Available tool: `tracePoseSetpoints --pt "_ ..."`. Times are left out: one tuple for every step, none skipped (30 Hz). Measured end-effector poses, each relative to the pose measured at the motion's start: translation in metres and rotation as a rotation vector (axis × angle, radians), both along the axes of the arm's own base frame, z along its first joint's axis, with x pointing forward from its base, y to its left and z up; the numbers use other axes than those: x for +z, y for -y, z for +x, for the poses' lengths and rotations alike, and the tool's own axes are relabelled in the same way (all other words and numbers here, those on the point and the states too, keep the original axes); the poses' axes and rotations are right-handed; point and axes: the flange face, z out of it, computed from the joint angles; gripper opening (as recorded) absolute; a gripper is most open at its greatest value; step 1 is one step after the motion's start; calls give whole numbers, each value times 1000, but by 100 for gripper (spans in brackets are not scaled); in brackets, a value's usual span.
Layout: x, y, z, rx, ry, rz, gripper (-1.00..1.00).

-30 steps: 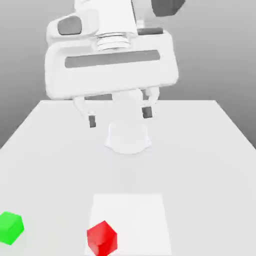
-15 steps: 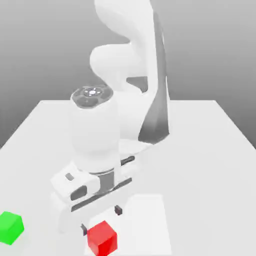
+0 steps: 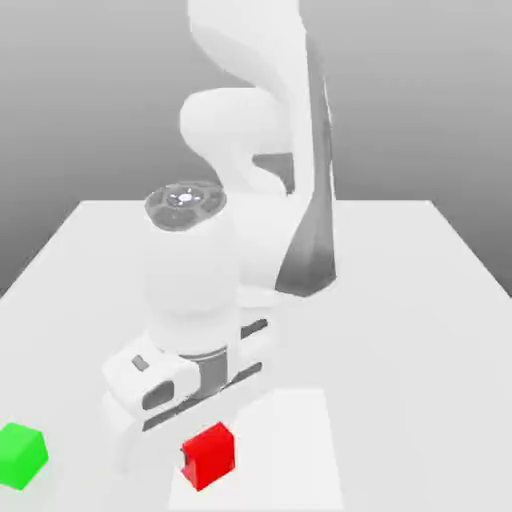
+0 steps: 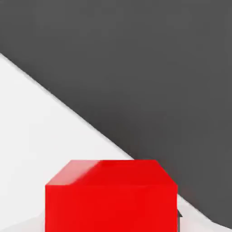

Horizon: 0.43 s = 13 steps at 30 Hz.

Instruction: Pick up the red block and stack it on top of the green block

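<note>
I'm bringing my hand (image 3: pixel 205 450) down right at the red block (image 3: pixel 210 456), near the table (image 3: pixel 400 300) front edge. Can't tell if it's gripping yet or how wide it's open. Green block (image 3: pixel 21 455) is sitting well off toward the exterior view's left, waiting as the stack base.

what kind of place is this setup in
Likely a simulated tabletop test scene, not a real room: a plain white table, a small red cube, a small green cube and a featureless grey backdrop.

There is one small red cube block (image 3: pixel 209 455), one small green cube block (image 3: pixel 21 454), and one white robot arm (image 3: pixel 255 190).
</note>
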Motion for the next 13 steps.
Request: tracePoseSetpoints --pt "4 25 -2 -20 -1 0 -100" --pt "8 50 -6 -40 -1 0 -100" --pt "12 75 -11 -60 -1 1 -100" --pt "16 100 -18 -80 -1 1 -100" --pt "21 125 -26 -100 0 1 -100" --pt "20 150 -34 -119 2 1 -100" --pt "12 167 -39 -131 4 0 -100" --pt "1 175 -42 -137 4 -1 -100" --pt "-13 180 -44 -141 4 0 -100" --pt "-25 182 -46 -143 4 0 100" --pt "-25 182 -46 -143 4 0 100" --pt "-25 182 -46 -143 4 0 100" --pt "-25 182 -46 -143 4 0 100"
